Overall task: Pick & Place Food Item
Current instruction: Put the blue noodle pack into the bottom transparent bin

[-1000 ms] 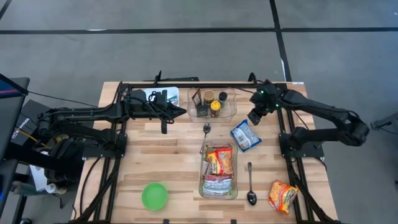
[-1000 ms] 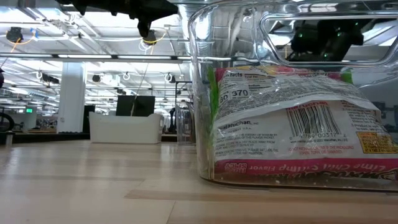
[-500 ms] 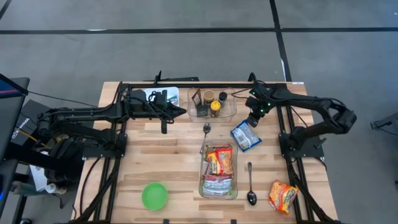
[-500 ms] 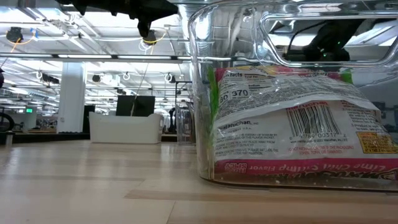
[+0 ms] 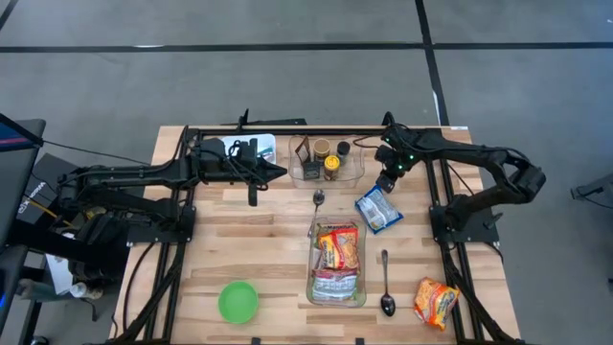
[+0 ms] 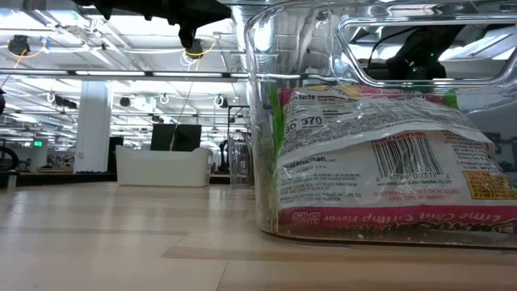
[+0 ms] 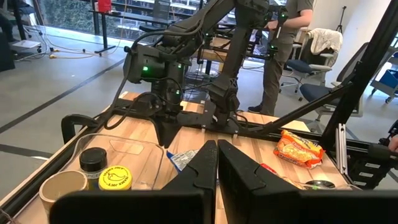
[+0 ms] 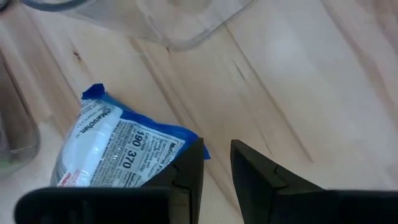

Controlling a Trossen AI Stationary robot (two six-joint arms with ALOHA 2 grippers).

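Note:
A blue-and-white food packet (image 5: 378, 208) lies flat on the wooden table, right of centre; it also shows in the right wrist view (image 8: 118, 149). My right gripper (image 5: 386, 182) hangs over the packet's far end, its fingers a little apart (image 8: 216, 146) beside the packet's blue corner (image 8: 193, 146), holding nothing. A clear bin (image 5: 336, 292) near the middle holds red-and-yellow noodle packets (image 6: 388, 170). An orange packet (image 5: 436, 302) lies at the near right. My left gripper (image 5: 283, 171) is shut and empty, held above the far left of the table.
A clear tray (image 5: 352, 172) with jars and a cup stands at the far edge, close to my right gripper. One spoon (image 5: 385, 287) lies right of the bin, another (image 5: 318, 199) beyond its far end. A green bowl (image 5: 238, 302) sits near left. People stand in the room beyond.
My right gripper has come down a little, over the blue packet's far end, and the arm's elbow has drawn in toward the table. The packet has not moved.

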